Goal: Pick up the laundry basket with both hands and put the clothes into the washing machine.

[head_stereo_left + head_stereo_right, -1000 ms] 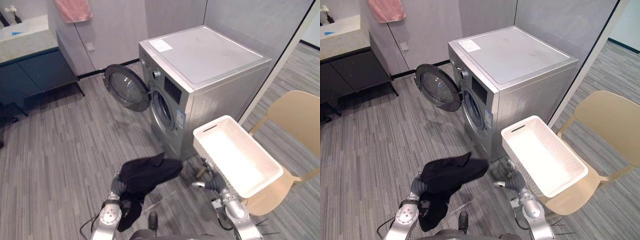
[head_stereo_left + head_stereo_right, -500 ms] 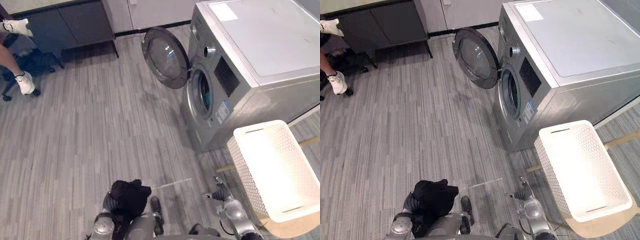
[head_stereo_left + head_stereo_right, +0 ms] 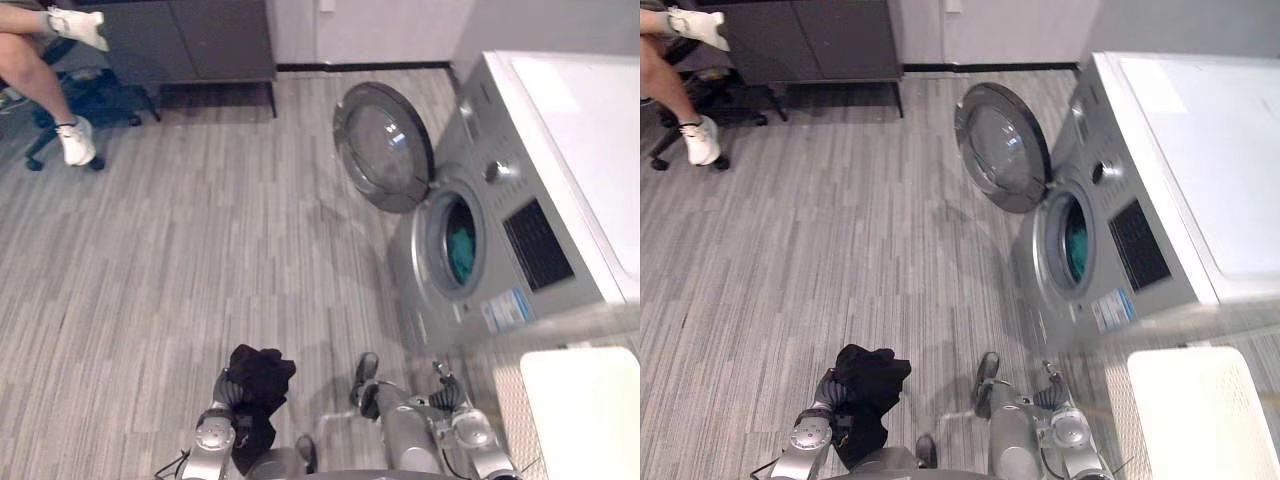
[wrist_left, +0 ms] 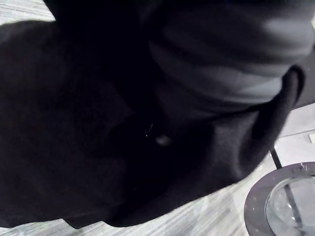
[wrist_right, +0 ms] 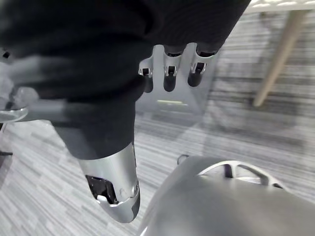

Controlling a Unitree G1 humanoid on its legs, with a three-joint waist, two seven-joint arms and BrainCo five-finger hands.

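A black garment [image 3: 258, 383] lies bunched over my left hand [image 3: 824, 391], low at the front left; the same dark cloth [image 4: 98, 147] covers that hand's fingers. My right hand [image 3: 447, 393] hangs low at the front right, fingers [image 5: 168, 73] relaxed and holding nothing, apart from the white perforated laundry basket [image 3: 1200, 410] at the lower right. The silver washing machine [image 3: 540, 250] stands to the right with its round door [image 3: 385, 145] swung open. Something teal [image 3: 461, 253] lies inside the drum.
A person's legs in white shoes [image 3: 72, 140] show at the far left, by a dark rolling chair [image 3: 90, 100]. A dark cabinet [image 3: 190, 40] lines the back wall. Grey plank floor [image 3: 200, 250] stretches wide before the machine. A beige chair leg [image 5: 275, 64] stands under the basket.
The whole view has swung, so the camera moved: machine and basket now sit further right. The black garment, spread wide a second ago, stays bunched on my left hand. The right hand stays low.
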